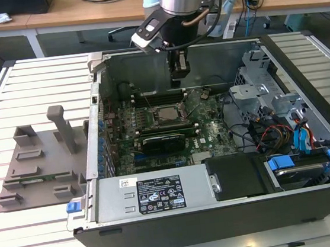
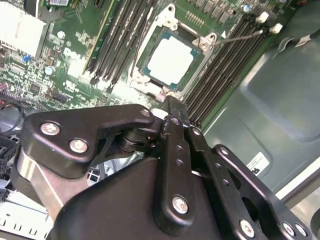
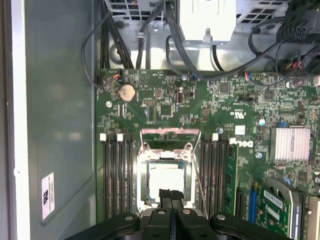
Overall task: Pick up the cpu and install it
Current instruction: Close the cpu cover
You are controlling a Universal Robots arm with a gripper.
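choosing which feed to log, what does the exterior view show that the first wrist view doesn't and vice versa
Exterior view: the grey fixture tray on the slatted table at the exterior view's left, and the labelled power supply. First wrist view: the white sticker on the case wall and the coin battery. Both: the cpu sitting in its socket, with the pincer shut and empty near it.

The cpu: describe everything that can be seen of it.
The cpu is a small flat square chip with a pale silver-grey metal top and a thin green border. It lies level inside the socket frame on the green motherboard, between rows of black memory slots. The socket's cover plate is swung open. Nothing rests on it. The gripper, jaws shut, hangs above one edge.
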